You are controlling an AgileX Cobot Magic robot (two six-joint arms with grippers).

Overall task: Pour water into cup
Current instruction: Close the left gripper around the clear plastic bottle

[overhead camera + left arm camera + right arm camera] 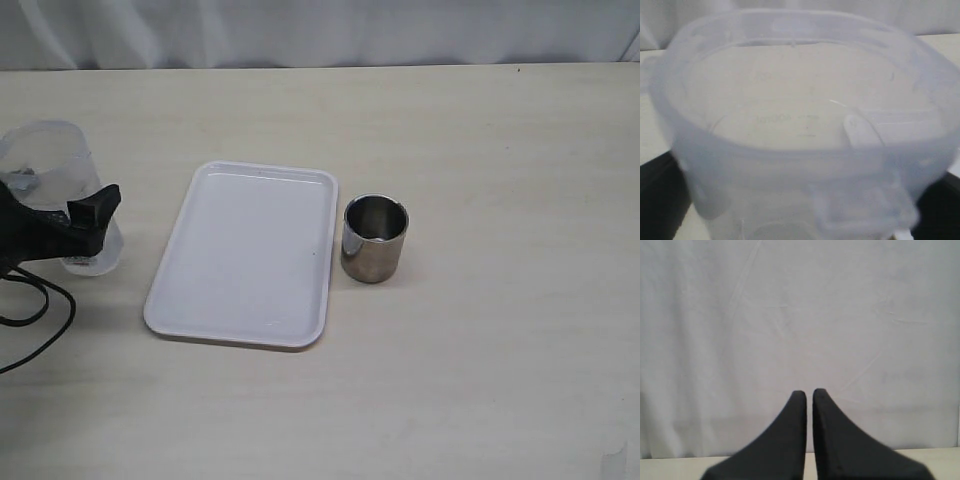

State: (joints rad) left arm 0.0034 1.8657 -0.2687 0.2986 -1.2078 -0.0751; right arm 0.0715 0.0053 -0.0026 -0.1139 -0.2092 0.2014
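Exterior: pale beige matte worktop (480, 380), white curtain (320, 30) along the far edge. White tray (250, 250) lying flat mid-worktop. Steel cup (375, 240) upright just beside the tray's right edge; contact unclear. Left pincer (72, 205) at far left, spread wide around a translucent tumbler (50, 160) standing on the worktop. Black cable (45, 300) looped in front of it. Cup well apart from that pincer, tray between them.

Left wrist: tumbler filling the frame, rim up close. Black fingers (657, 200) low on either side of it. Can't tell whether the pads touch the wall.

Right wrist: right pincer (809, 400) closed on itself, only a hairline slit between the tips. Facing the curtain, thin strip of worktop underneath.
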